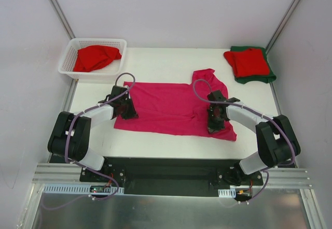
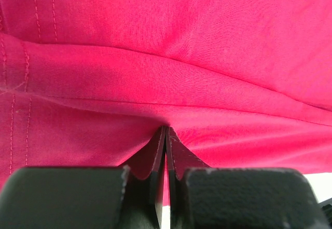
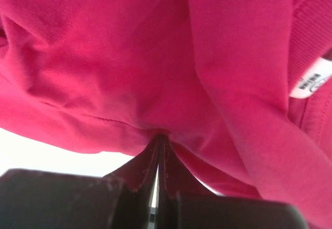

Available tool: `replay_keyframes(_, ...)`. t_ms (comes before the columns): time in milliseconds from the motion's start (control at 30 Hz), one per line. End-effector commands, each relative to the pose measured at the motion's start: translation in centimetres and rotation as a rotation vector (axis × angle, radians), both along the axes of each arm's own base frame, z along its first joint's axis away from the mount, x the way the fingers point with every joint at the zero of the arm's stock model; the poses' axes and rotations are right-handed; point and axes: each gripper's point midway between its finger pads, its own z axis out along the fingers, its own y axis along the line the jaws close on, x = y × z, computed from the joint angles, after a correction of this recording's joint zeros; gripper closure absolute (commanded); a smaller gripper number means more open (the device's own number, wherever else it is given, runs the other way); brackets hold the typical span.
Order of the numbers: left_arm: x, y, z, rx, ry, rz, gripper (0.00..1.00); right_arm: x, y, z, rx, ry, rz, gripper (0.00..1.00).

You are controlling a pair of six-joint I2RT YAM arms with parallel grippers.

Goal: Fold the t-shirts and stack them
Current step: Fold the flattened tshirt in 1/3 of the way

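Left gripper [image 2: 165, 136]: fingers pinched together on the bright magenta-pink cloth t-shirt [image 1: 166, 107], at its left edge.
Right gripper [image 3: 160, 142]: clamped tight on the same shirt's right edge.
T-shirt: spread mid-frame on the white table [image 1: 155, 58].

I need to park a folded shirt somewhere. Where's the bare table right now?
Free: the far strip of table between the basket and the folded stack, and the near strip between the pink t-shirt and the table's near edge. Crowded: the middle, where the left gripper and right gripper pinch that shirt.
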Motion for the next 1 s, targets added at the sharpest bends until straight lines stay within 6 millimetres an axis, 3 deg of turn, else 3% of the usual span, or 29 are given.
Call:
replay_keyframes(0, 0.3, 0.5, 0.8, 0.03, -0.025, 0.013, 1.0, 0.3, 1.2, -0.8, 0.05, -0.008, 0.0, 0.99)
replay_keyframes(533, -0.2, 3.7, 0.6, 0.111, -0.002, 0.093, 1.0, -1.1, -1.2, -0.8, -0.132, 0.05, 0.015, 0.99)
replay_keyframes(700, -0.4, 3.5, 0.8, 0.097, 0.002, 0.09, 1.0, -1.3, -1.0, -0.1, -0.137, 0.031, 0.031, 0.99)
replay_keyframes(833, 0.2, 2.2, 2.4, 0.027, -0.051, 0.051, 1.0, -0.2, 1.1, 2.8, -0.044, -0.082, 0.077, 0.98)
replay_keyframes(967, 0.9, 1.5, 5.3, -0.021, -0.143, 0.027, 0.97, 1.6, 3.4, 8.8, 0.101, -0.264, 0.095, 0.87)
